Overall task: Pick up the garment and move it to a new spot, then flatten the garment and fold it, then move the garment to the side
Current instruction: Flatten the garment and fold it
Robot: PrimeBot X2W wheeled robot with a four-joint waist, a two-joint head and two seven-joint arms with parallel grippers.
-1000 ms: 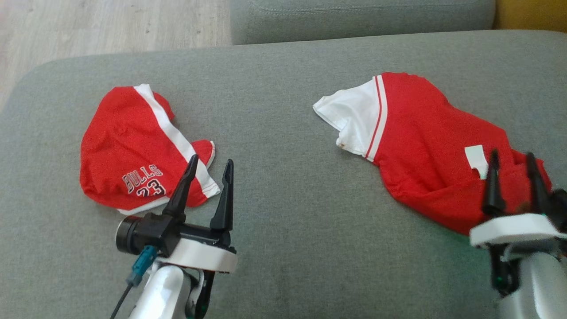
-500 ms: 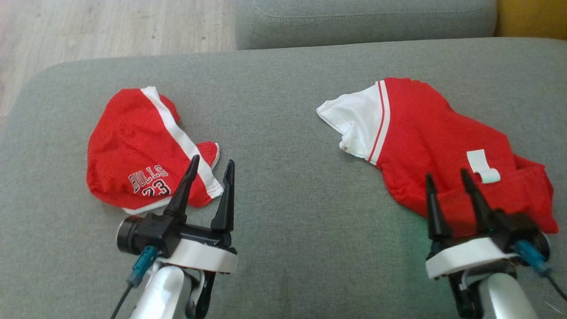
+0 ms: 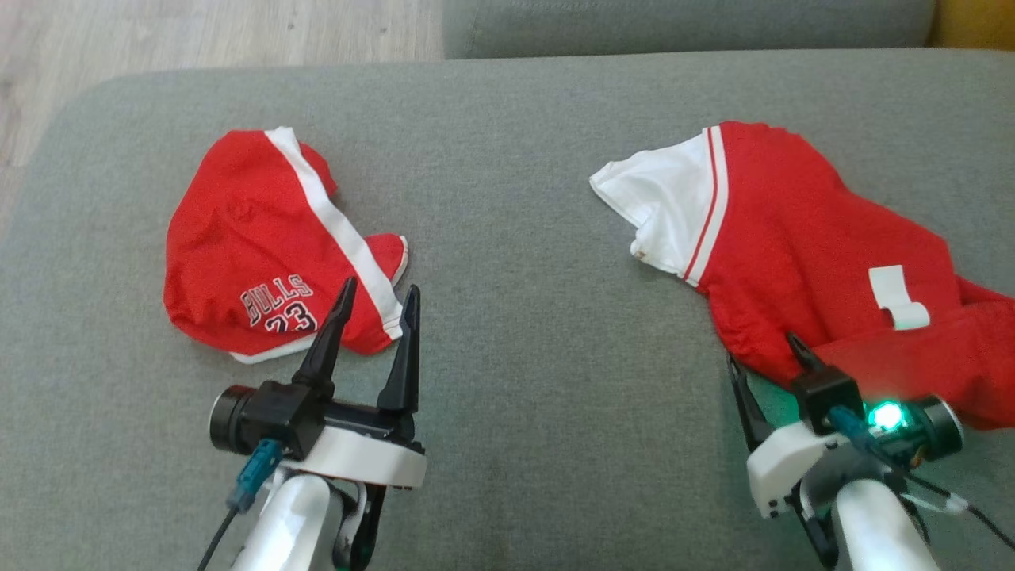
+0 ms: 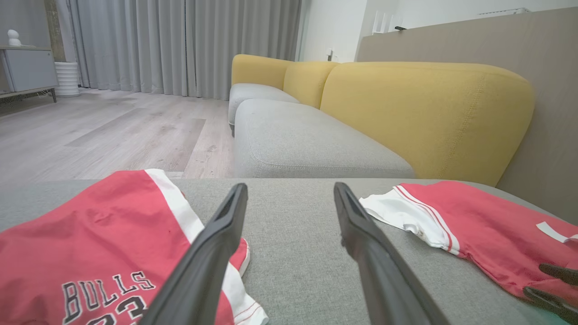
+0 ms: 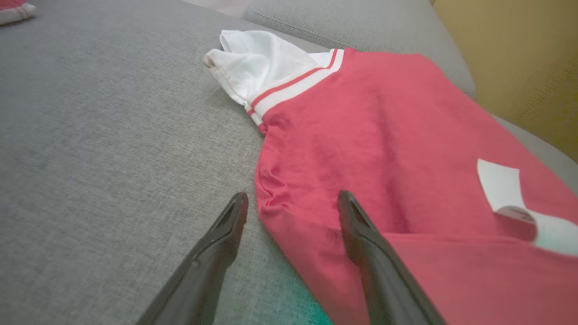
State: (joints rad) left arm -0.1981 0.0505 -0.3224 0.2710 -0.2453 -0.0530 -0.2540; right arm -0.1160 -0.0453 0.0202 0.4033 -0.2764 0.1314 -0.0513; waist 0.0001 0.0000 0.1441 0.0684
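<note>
A red garment with a white, red-striped sleeve (image 3: 801, 238) lies crumpled on the right of the grey cushion; it shows in the left wrist view (image 4: 474, 225) and the right wrist view (image 5: 375, 135) too. My right gripper (image 3: 760, 347) is open at its near left hem. One finger is over red cloth and the other over bare cushion (image 5: 292, 194). Red "BULLS 23" shorts (image 3: 238, 246) lie at the left (image 4: 90, 234). My left gripper (image 3: 381, 285) stands open just beside their right edge, holding nothing (image 4: 290, 185).
Both pieces rest on a wide grey cushion (image 3: 539, 357). A second grey seat (image 3: 682, 24) adjoins its far edge, with a yellow sofa back (image 4: 429, 113) to the right. Wood floor (image 3: 198, 40) lies beyond the far left corner.
My right gripper has swung left and down, from over the garment's right part to its near left hem, with the wrist turned. The head view has shifted slightly. The left arm is still.
</note>
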